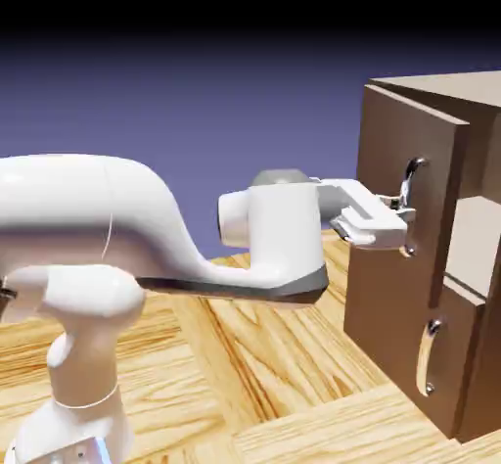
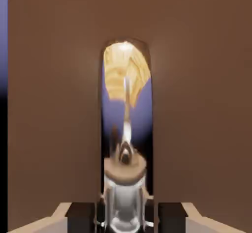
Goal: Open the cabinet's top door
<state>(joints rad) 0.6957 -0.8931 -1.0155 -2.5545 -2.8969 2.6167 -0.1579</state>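
Gripper (image 1: 404,219) open around the top door's curved silver handle (image 1: 412,180), fingers level either side of the bar for a straight pull, with the top door (image 1: 401,198) on the cabinet (image 1: 431,256) already swung slightly ajar at my table's (image 1: 264,374) edge.

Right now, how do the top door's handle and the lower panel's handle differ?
1. The top door's handle has the gripper at it; the lower panel's handle has nothing on it.
2. The top door stands swung out from the cabinet, so its handle sits further forward; the lower panel looks nearly flush.
3. The top door's handle sits on the larger panel, the lower panel's handle on the smaller.

Both are vertical silver bars.
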